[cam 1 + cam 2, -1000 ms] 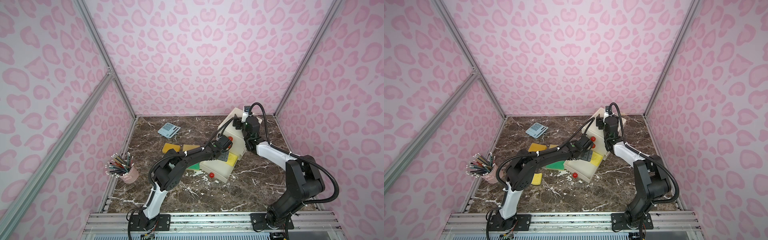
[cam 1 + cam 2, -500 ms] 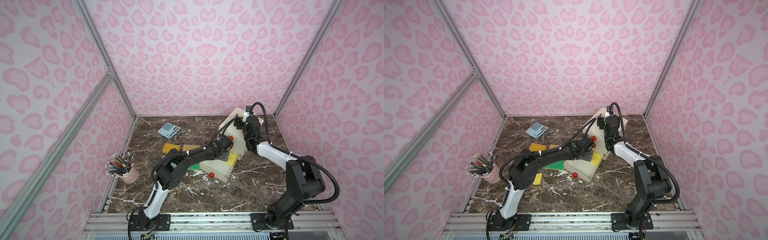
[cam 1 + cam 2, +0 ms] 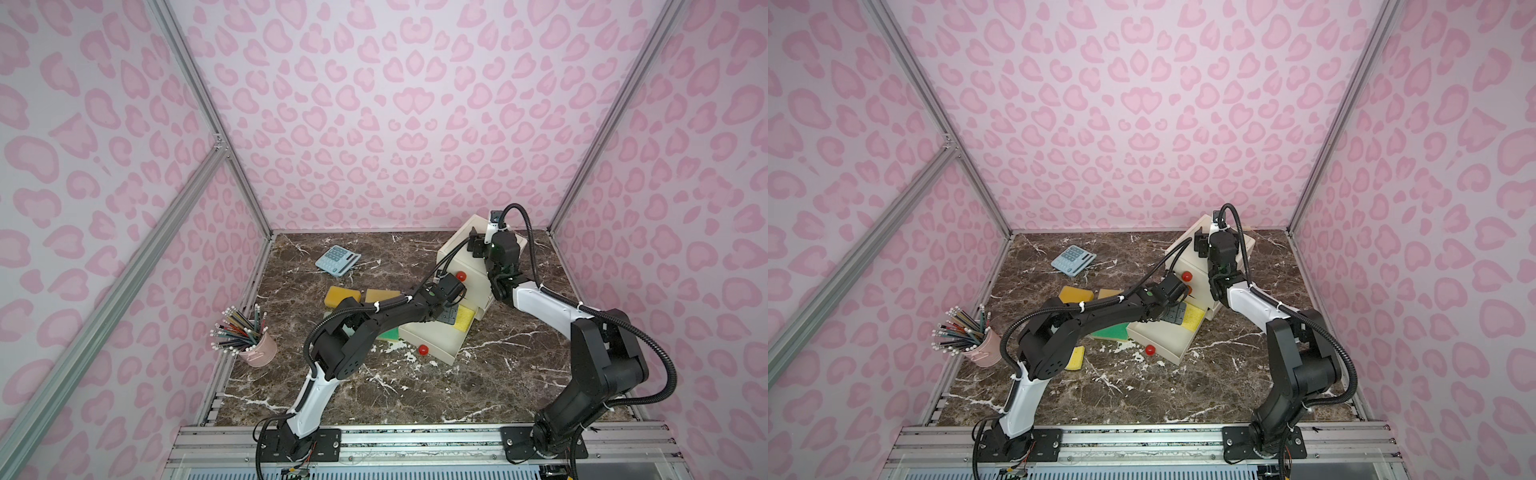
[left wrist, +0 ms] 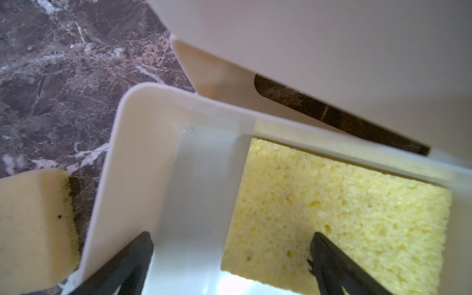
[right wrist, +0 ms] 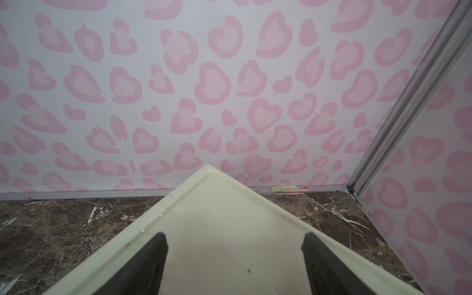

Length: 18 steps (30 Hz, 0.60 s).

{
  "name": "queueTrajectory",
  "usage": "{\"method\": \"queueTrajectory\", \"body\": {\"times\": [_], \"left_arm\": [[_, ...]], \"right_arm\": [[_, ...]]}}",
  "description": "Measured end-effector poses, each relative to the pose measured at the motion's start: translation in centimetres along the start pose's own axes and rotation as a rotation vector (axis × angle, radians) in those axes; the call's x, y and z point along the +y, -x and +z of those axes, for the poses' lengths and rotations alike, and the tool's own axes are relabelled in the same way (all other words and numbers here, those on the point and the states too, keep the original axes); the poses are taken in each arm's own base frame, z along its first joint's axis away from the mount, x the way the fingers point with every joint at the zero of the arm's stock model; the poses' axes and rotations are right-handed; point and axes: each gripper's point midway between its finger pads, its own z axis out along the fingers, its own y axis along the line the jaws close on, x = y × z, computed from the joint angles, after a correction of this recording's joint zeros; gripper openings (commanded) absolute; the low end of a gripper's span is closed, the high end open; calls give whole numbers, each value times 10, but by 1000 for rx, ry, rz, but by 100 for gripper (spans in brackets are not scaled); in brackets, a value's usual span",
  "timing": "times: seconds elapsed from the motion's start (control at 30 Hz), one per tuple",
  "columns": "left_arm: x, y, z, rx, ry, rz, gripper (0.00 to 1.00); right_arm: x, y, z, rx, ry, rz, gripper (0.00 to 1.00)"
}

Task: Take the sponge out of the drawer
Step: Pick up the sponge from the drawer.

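Lying in drawer, sponge, partly beneath left pincer (spread wide)

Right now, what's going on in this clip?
The left gripper is at the pulled-out bottom drawer, fingers spread wide, one over the yellow sponge and one by the drawer's side wall. The sponge lies flat on the drawer floor, not yet gripped. The right gripper is at the top of the cabinet, fingers apart with nothing between them. Other sponges lie on the table beside the drawer.
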Motion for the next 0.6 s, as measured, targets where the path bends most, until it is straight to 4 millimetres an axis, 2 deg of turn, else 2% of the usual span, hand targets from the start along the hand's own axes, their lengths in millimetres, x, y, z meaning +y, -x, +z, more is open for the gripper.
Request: {"method": "queueTrajectory", "body": {"times": [0.33,0.6], "left_arm": [[-12,3,3,-12,-62,-20,91],[-21,-3,9,7,-107,-25,80]], "right_arm": [[0,0,1,0,-2,0,84],[0,0,1,0,-5,0,84]]}}
